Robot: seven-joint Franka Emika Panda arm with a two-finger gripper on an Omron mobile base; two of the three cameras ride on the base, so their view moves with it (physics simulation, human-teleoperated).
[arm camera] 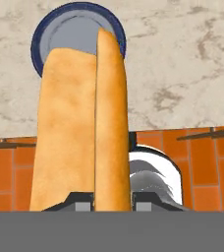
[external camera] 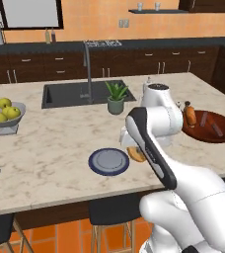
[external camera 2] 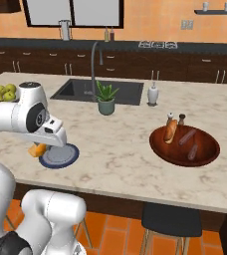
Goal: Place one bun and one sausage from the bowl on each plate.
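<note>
Right base view: glossy reddish-brown wooden bowl (external camera 2: 205,154) contains one orange-yellow bun (external camera 2: 171,130) and two dark sausages (external camera 2: 186,136); gripper (arm camera: 113,202) clamps another bun (arm camera: 84,128) beside the dark blue plate (arm camera: 41,34).

Bun (arm camera: 82,128) held over plate (external camera: 108,161) near counter (external camera: 55,148) front edge; bowl (external camera 2: 185,145) w/ other bun (external camera 2: 171,130), sausages (external camera 2: 187,137) far right.

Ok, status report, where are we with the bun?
End effector shut on bun. Hanging by the blue plate, not set down. Second bun, both sausages in bowl. Nothing in the way.
</note>
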